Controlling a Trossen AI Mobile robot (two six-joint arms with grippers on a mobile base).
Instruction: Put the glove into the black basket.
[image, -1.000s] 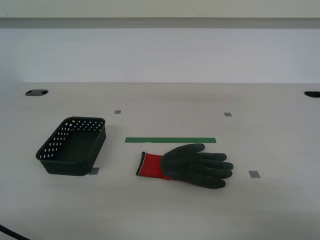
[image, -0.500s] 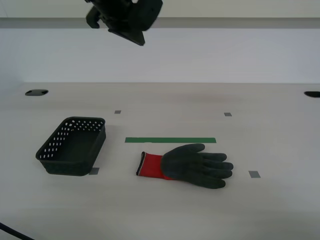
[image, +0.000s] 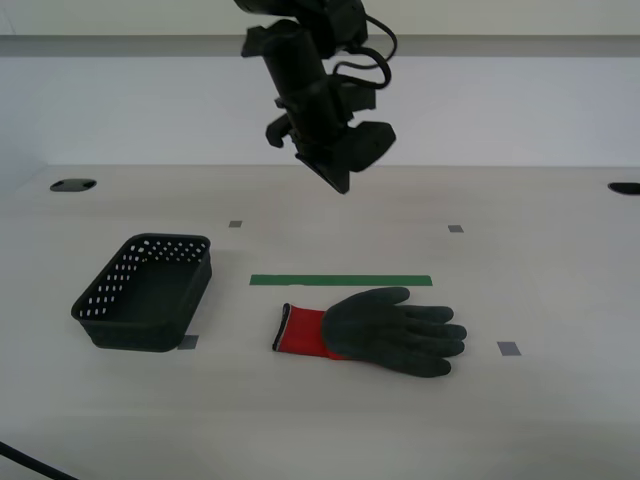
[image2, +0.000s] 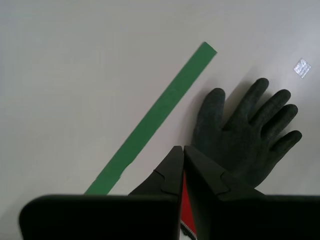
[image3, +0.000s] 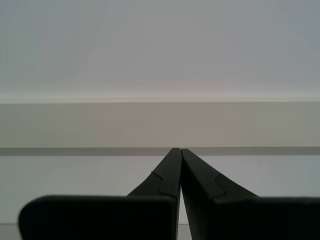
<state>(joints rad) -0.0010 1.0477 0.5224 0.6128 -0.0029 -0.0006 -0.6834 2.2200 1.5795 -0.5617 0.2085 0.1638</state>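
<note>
The glove (image: 390, 330) lies flat on the table, dark grey fingers toward the exterior view's right and red cuff toward its left. The black basket (image: 110, 300) stands empty to the exterior view's left of it. My second gripper (image: 340, 178) hangs in the air above the table, beyond the glove, pointing down. In the second wrist view it (image2: 182, 148) is shut and empty, with the glove (image2: 245, 135) below it. My first gripper (image3: 180, 149) is shut and empty, facing a bare wall. It does not show in the exterior view.
A green tape strip (image: 340, 281) lies just beyond the glove and also shows in the second wrist view (image2: 155, 120). Small grey tape squares (image: 509, 348) dot the table. Dark holes (image: 72, 185) sit at the far corners. A wall rises behind the table.
The second arm has come into the exterior view from the top and moved down and to the right, over the table behind the glove. The glove and basket have not moved.
</note>
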